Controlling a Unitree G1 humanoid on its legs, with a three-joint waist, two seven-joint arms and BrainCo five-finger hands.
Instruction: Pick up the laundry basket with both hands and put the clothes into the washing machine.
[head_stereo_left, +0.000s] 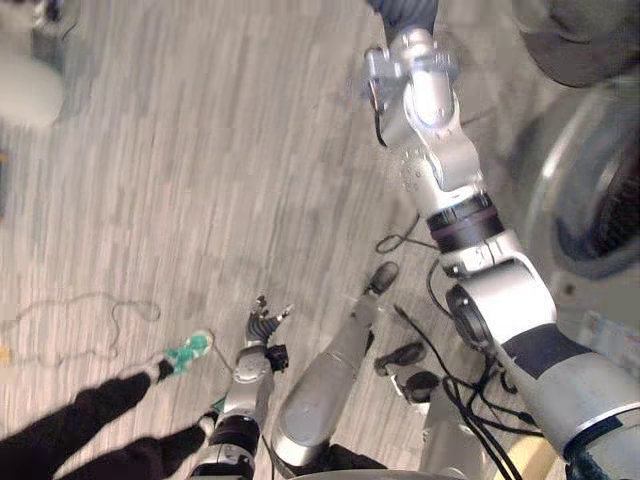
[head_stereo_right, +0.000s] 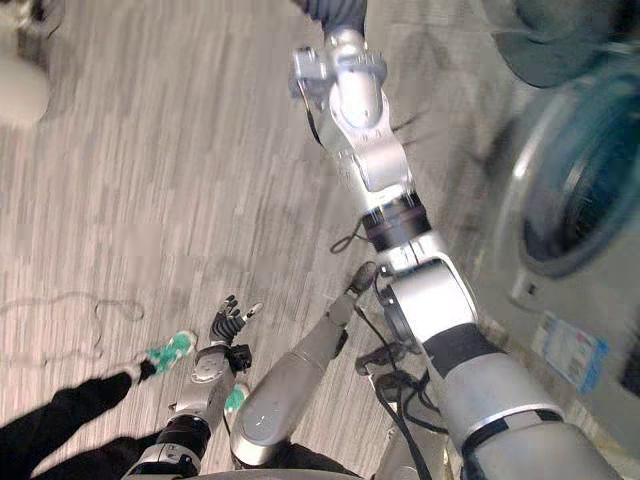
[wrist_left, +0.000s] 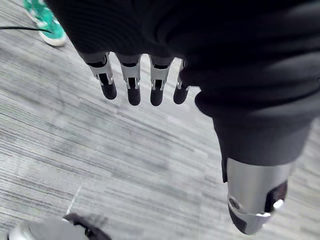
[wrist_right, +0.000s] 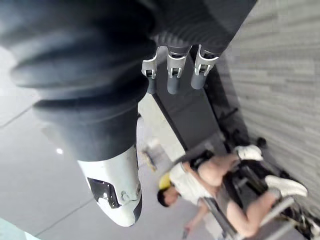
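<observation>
Floor of grey planks (head_stereo_left: 200, 150); round grey washing-machine door (head_stereo_right: 575, 190) seemingly at right.
Left hand (head_stereo_left: 263, 325) and right hand (wrist_right: 173, 80) were released, straight-fingered, empty.

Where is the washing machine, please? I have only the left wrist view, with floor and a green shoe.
Observer: The washing machine is on the robot's right in the head views, its round door facing the robot.
Operator: Thank you. Is the right hand holding anything?
Observer: No. In its wrist view the right hand has straight fingers with nothing in them.
Operator: And whose shoe am I seeing?
Observer: The green shoe is on a person's leg in dark trousers, which comes in from the lower left of the head views, close beside the left hand.
</observation>
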